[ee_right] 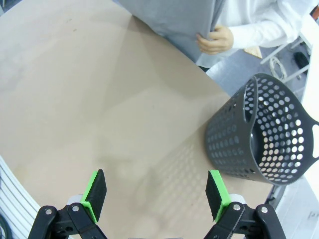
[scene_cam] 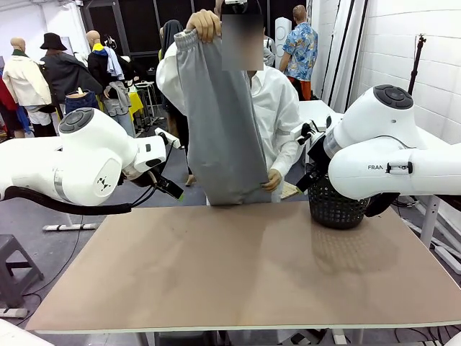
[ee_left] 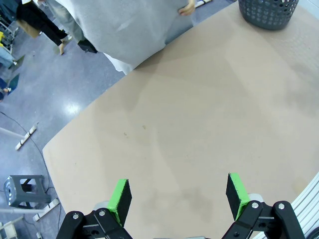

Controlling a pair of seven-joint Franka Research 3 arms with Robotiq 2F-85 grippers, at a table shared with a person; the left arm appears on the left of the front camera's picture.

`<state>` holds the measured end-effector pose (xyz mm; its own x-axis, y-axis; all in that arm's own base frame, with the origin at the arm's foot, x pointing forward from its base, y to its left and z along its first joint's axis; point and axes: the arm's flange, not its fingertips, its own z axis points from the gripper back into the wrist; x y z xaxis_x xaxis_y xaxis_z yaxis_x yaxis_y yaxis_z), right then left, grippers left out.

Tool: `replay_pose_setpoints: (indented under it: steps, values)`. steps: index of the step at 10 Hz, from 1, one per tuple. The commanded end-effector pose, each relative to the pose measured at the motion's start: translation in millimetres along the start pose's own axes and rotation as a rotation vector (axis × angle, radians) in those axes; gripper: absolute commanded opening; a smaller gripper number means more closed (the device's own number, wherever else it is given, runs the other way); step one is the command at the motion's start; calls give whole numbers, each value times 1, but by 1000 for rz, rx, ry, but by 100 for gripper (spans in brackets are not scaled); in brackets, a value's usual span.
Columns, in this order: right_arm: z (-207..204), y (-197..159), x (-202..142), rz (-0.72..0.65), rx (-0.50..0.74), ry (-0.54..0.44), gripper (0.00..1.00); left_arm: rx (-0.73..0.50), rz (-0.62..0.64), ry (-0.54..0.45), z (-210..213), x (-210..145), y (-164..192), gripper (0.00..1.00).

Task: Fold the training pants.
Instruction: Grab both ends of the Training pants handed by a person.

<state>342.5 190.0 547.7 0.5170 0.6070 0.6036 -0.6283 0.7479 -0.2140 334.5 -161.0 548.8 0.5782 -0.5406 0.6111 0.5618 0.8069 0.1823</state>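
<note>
A person at the far side of the table holds the light grey training pants [scene_cam: 222, 122] up in the air, one hand at the gathered waistband and the other at the lower edge [ee_right: 169, 20]. The cloth hangs just above the table's far edge [ee_left: 119, 25]. My left gripper [ee_left: 178, 195] hovers open over the brown tabletop, nothing between its green pads. My right gripper [ee_right: 157, 193] is open too, above the table near the basket. Both arms stay back at the table's sides.
A black perforated basket [scene_cam: 335, 205] stands at the table's far right [ee_right: 264, 134]. The brown tabletop [scene_cam: 238, 267] lies bare in front of me. A grey step stool [ee_left: 25, 191] sits on the floor to the left.
</note>
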Motion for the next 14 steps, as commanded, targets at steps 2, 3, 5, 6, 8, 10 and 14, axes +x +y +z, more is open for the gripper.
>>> replay_pose_setpoints:
  steps: [2, 3, 5, 6, 8, 10, 14]
  values:
    - [0, 1, 0, 1, 5, -2, 100, 0, -7, -1, 0, 0, 0, 100]
    - [0, 1, 0, 1, 5, -2, 100, 0, -7, -1, 0, 0, 0, 100]
    - [0, 1, 0, 1, 5, -2, 100, 0, -7, -1, 0, 0, 0, 100]
    - [0, 1, 0, 1, 5, -2, 100, 0, -7, -1, 0, 0, 0, 100]
    - [0, 1, 0, 1, 5, -2, 100, 0, -7, -1, 0, 0, 0, 100]
    - [0, 1, 0, 1, 5, -2, 100, 0, -7, -1, 0, 0, 0, 100]
    - [0, 1, 0, 1, 5, -2, 100, 0, -7, -1, 0, 0, 0, 100]
